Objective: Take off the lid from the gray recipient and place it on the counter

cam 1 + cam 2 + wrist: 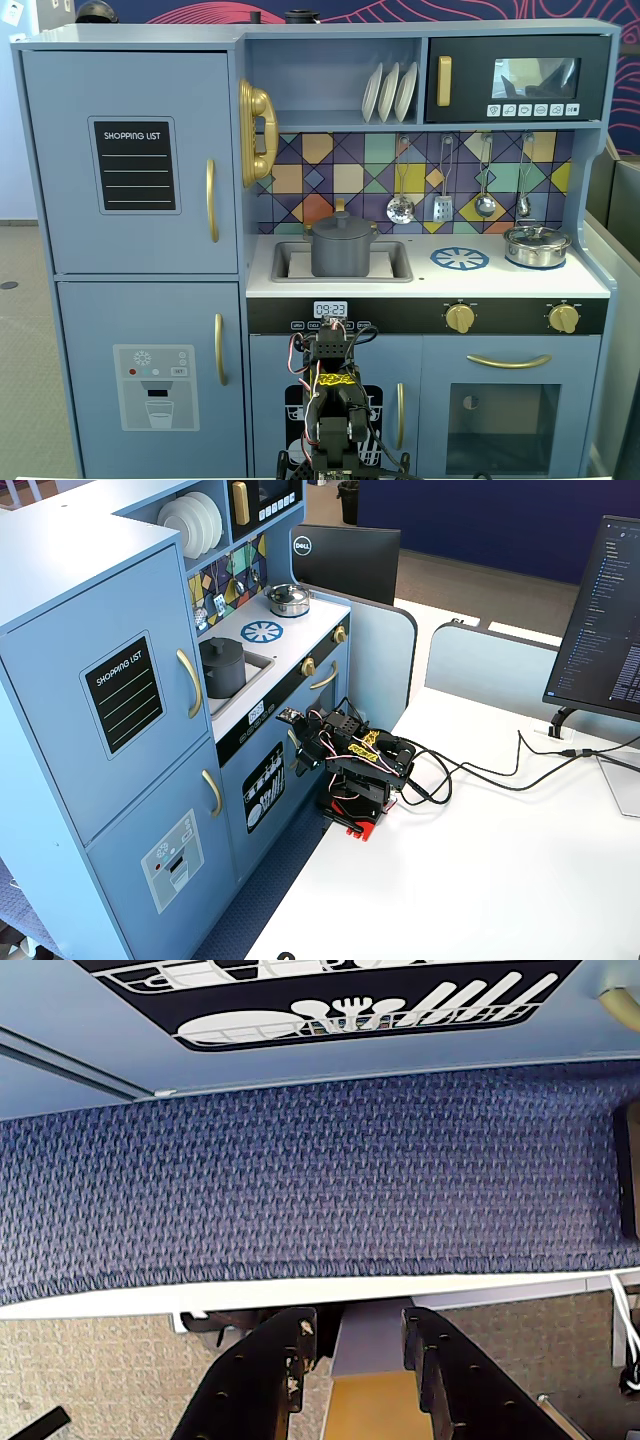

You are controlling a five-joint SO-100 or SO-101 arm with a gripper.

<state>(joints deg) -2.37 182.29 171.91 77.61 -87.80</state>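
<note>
The gray recipient (343, 254) stands in the recessed sink (290, 264) of the toy kitchen, with the lid (342, 222) sitting flat on top of it. Both also show in the other fixed view, the pot (222, 672) and its lid (220, 645). The counter (590, 282) is white, with a blue burner print (460, 258). My arm (332, 400) is folded low in front of the kitchen, well below the counter. In the wrist view my gripper (355, 1335) points down over the table edge (300, 1290) and blue carpet (320, 1180); its jaws stand apart and hold nothing.
A shiny silver pot (537, 245) with its own lid stands at the counter's right end. Utensils (440, 205) hang on the back wall above the counter. The arm's base (350, 815) sits on a white table with cables (480, 772) and a monitor (605, 620).
</note>
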